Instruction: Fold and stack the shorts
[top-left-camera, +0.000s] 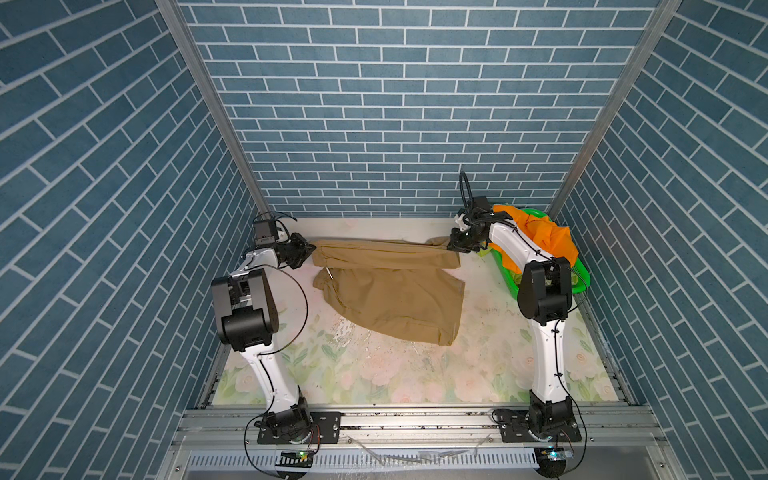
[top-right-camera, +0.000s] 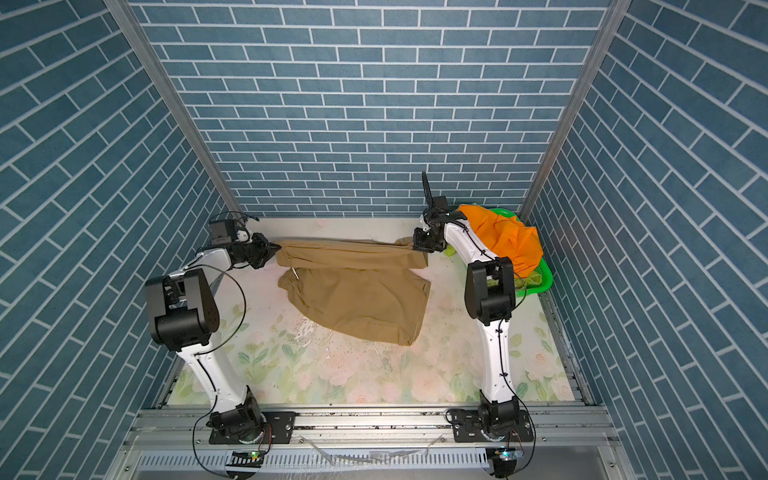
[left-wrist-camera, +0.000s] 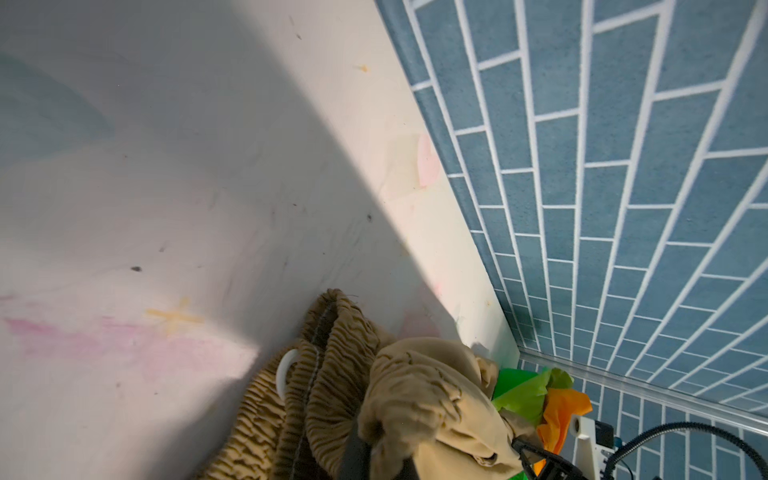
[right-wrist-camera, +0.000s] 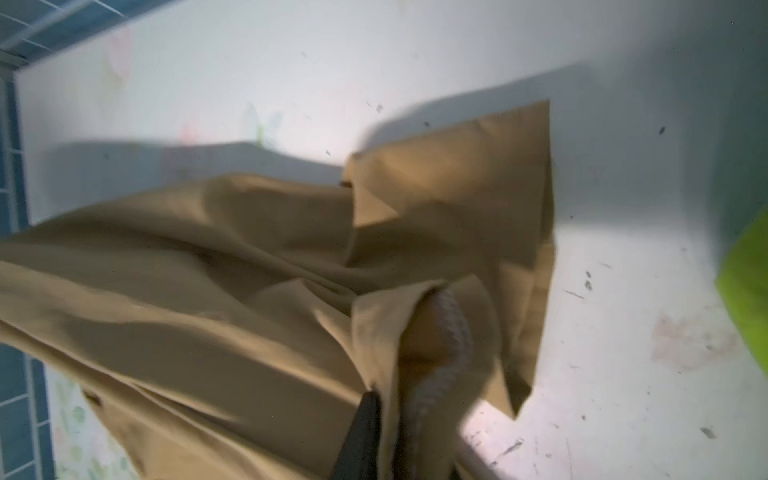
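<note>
One end of the soft tan cloth shorts (top-left-camera: 390, 291) is clenched by left gripper (top-left-camera: 309, 250); right gripper (top-left-camera: 453, 246) grasp unclear.

**Basket in the far right corner**

A green perforated plastic basket (top-left-camera: 582, 286) sits on the floral-printed tabletop (top-left-camera: 374, 374), close to the blue brick-pattern walls (top-left-camera: 395, 104). An aluminium rail (top-left-camera: 415, 420) spans the tabletop's near edge.

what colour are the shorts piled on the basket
Bright orange; those shorts show clearest in a top view.
</note>
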